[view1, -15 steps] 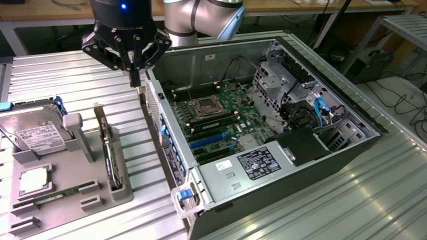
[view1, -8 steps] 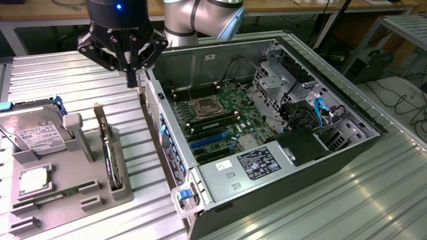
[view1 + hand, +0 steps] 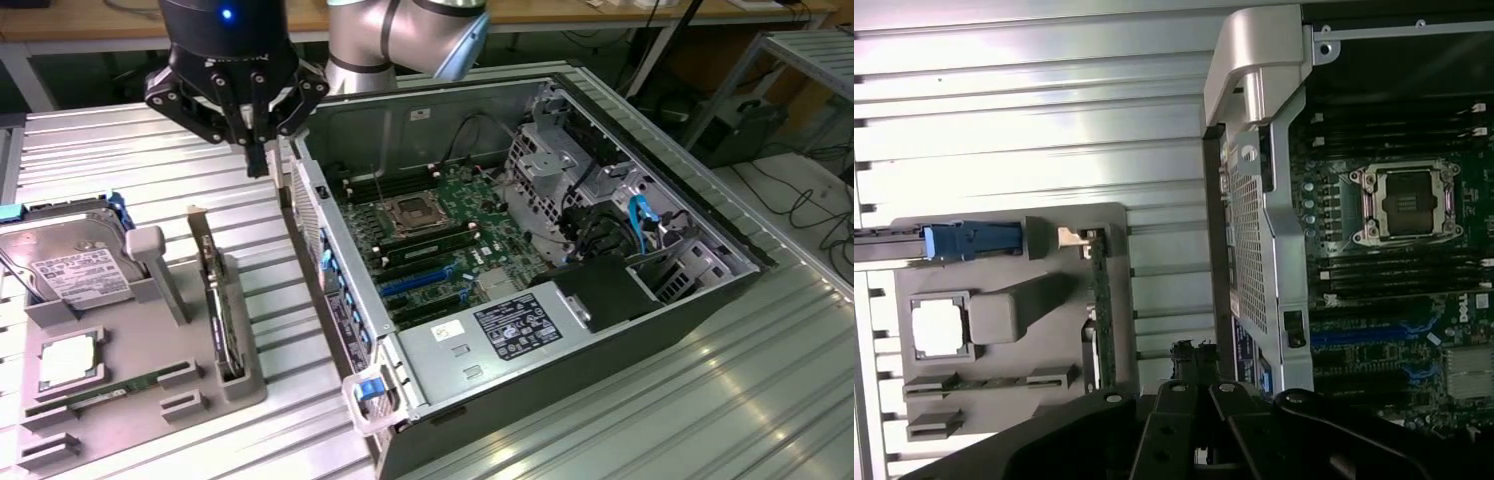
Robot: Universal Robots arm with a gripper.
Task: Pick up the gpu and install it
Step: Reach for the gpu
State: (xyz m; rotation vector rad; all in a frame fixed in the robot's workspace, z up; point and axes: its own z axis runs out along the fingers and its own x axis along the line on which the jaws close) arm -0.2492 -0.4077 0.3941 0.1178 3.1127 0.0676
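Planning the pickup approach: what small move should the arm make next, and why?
Probably ease the gripper down and slightly toward the exterior view's left: it hangs empty beside the computer case, while the gpu stands on edge in the grey holder, untouched.

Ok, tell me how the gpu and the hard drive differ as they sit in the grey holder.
The gpu is a thin dark card standing on edge; the hard drive is a thicker silvery box, white label facing up. The gpu ends in a pale bracket; the hard drive has blue side pieces. Both rest in the grey holder, apart from the tool.
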